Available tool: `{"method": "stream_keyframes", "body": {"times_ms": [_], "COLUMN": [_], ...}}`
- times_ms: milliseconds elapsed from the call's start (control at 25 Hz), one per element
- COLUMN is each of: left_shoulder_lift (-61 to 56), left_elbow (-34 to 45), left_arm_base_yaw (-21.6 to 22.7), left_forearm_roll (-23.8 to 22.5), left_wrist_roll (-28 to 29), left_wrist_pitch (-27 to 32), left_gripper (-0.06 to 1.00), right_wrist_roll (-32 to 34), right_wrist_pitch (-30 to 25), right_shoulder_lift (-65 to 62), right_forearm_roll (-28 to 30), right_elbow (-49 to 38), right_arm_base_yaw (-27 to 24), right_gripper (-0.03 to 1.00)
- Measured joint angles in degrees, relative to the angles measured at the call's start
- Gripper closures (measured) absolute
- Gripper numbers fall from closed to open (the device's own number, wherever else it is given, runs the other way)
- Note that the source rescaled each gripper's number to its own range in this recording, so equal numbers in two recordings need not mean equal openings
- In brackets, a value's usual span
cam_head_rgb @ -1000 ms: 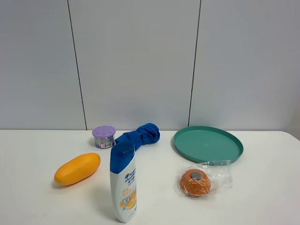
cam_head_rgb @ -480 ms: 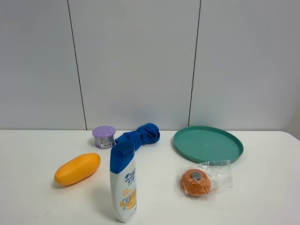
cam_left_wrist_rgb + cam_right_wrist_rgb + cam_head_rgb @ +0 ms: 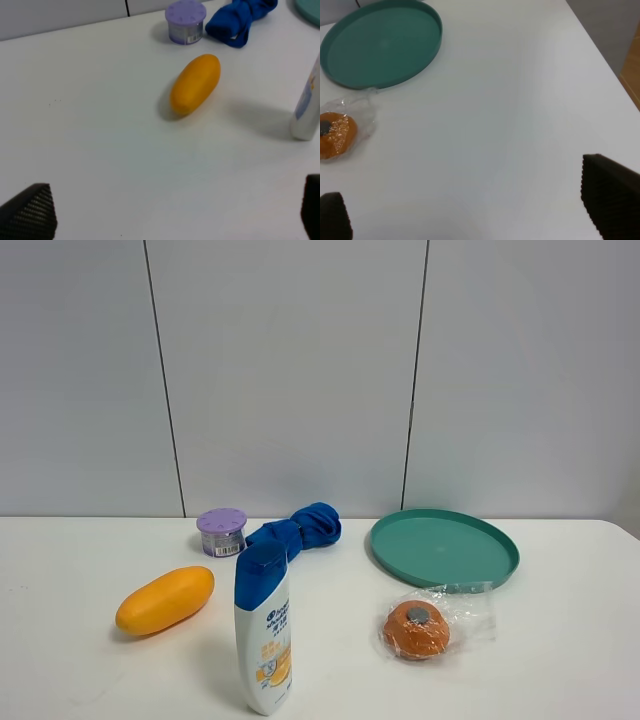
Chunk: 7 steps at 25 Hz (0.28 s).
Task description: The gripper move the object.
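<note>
The small lilac-lidded jar (image 3: 222, 532) stands at the back of the white table, just left of a blue cloth (image 3: 298, 528). It also shows in the left wrist view (image 3: 185, 21), far from my left gripper (image 3: 170, 212), whose two black fingertips (image 3: 30, 212) are wide apart at the frame corners. My right gripper (image 3: 470, 212) is also open, over bare table right of the wrapped orange thing (image 3: 335, 135). Neither arm shows in the exterior high view.
A yellow mango (image 3: 165, 600) lies left of an upright shampoo bottle (image 3: 263, 640). A teal plate (image 3: 445, 547) sits at the back right, with the wrapped orange round thing (image 3: 417, 629) in front of it. The table's right edge (image 3: 600, 55) is near my right gripper.
</note>
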<state>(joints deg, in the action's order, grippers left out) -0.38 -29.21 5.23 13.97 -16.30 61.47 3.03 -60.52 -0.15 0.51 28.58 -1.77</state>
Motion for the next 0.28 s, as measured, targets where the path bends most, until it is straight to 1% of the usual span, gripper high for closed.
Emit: {"method": "stream_keyframes", "body": {"times_ms": [280], "left_shoulder_lift": [0.00], "left_elbow": [0.00], "left_arm_base_yaw": [0.00], "left_forearm_roll": [0.00], "left_wrist_roll": [0.00], "left_wrist_pitch": [0.00], "left_gripper": [-0.06], "right_wrist_roll": [0.00], "right_wrist_pitch": [0.00], "right_shoulder_lift": [0.00], "right_forearm_roll": [0.00], "right_elbow": [0.00], "right_arm_base_yaw": [0.00], "right_gripper": [0.23]}}
